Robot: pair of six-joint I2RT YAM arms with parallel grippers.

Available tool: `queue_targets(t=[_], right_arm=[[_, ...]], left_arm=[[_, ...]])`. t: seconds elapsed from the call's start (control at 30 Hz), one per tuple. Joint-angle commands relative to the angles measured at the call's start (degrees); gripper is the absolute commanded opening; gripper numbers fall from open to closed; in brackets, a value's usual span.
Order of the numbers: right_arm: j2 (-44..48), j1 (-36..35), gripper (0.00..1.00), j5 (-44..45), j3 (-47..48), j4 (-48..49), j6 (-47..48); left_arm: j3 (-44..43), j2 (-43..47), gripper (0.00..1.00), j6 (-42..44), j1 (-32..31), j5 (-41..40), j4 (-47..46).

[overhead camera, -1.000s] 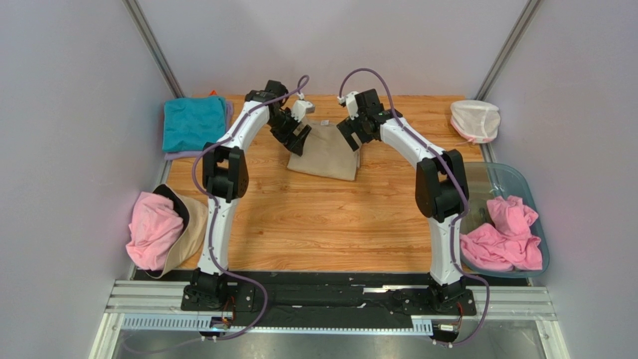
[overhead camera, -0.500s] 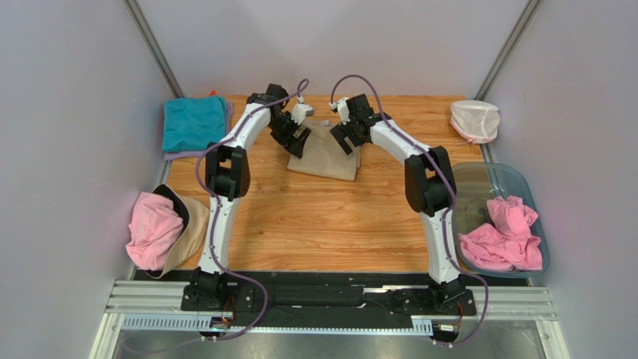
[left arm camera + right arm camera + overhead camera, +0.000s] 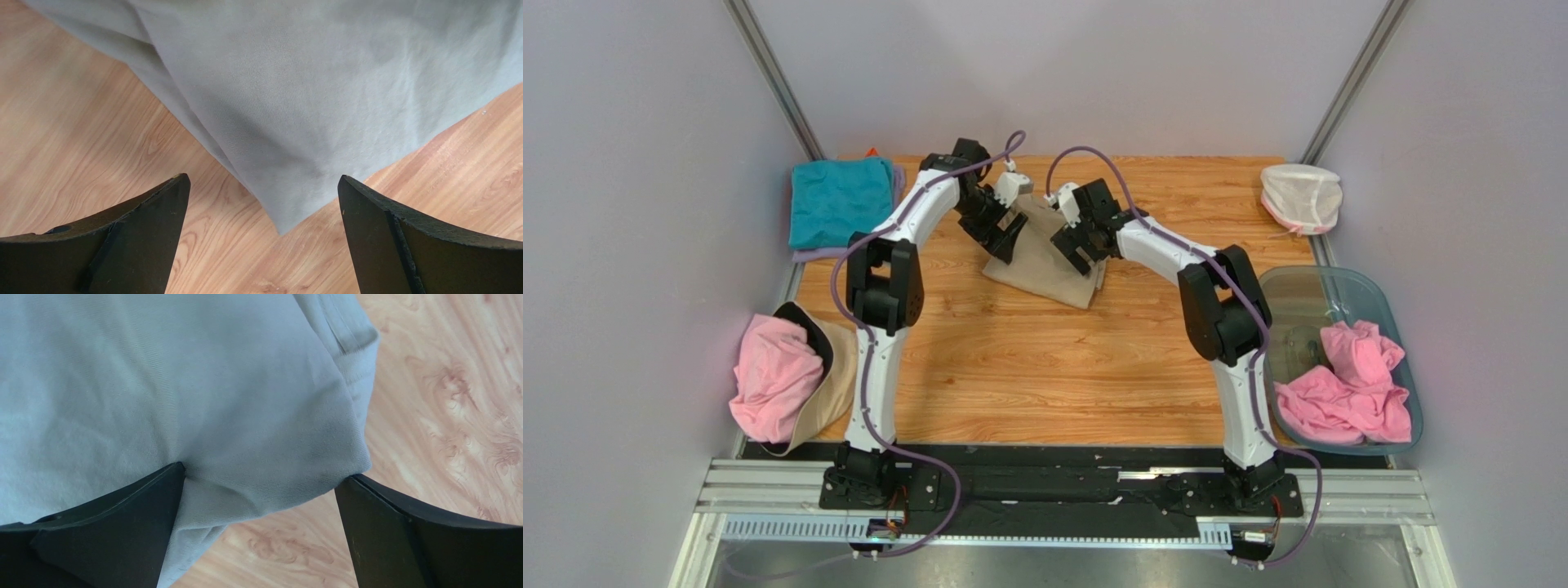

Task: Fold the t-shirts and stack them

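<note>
A folded tan-beige t-shirt (image 3: 1048, 263) lies at the back middle of the wooden table; the wrist views render it grey. My left gripper (image 3: 999, 235) is at its left edge, open, with a corner of the cloth (image 3: 288, 208) lying between the spread fingers and touching neither. My right gripper (image 3: 1070, 245) is over the shirt's right part, also open, its two fingers straddling a bunched fold (image 3: 276, 478) that touches both. A teal t-shirt (image 3: 840, 200) rests folded on a lilac one (image 3: 815, 254) at the back left.
A pink shirt (image 3: 775, 374) sits in an open tan fabric bin at the left table edge. The clear bluish tub (image 3: 1369, 294) at the right holds more pink shirts (image 3: 1347, 392). A white net pouch (image 3: 1301, 196) is at the back right corner.
The left gripper has barely moved, the right one has come lower, toward me and a little left, and the tan shirt has slid and turned slightly left with it. Both stay open.
</note>
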State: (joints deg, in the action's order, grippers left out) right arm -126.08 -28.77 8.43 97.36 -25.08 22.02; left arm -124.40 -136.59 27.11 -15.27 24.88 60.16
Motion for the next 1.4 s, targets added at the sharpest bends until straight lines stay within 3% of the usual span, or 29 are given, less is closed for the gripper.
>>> queue_targets(t=[0.0, 0.37, 1.03, 1.37], right_arm=[[3.5, -2.8, 0.99, -0.6, -6.6, -1.2, 1.2], [6.7, -4.2, 0.99, 1.2, -11.3, -2.2, 0.7], [12.7, -5.1, 0.99, 3.6, -22.3, -0.5, 2.4], [13.2, -7.3, 0.99, 3.9, -23.2, 0.0, 2.5]], left_arm=[[-0.5, 4.5, 0.99, 0.0, 0.1, 1.0, -1.1], [-17.4, -6.9, 0.99, 1.9, 1.1, 5.3, 7.2], [-15.9, -10.3, 0.99, 2.3, 0.7, 10.6, 9.4], [-14.8, -11.1, 0.99, 2.7, -2.6, 6.8, 9.8]])
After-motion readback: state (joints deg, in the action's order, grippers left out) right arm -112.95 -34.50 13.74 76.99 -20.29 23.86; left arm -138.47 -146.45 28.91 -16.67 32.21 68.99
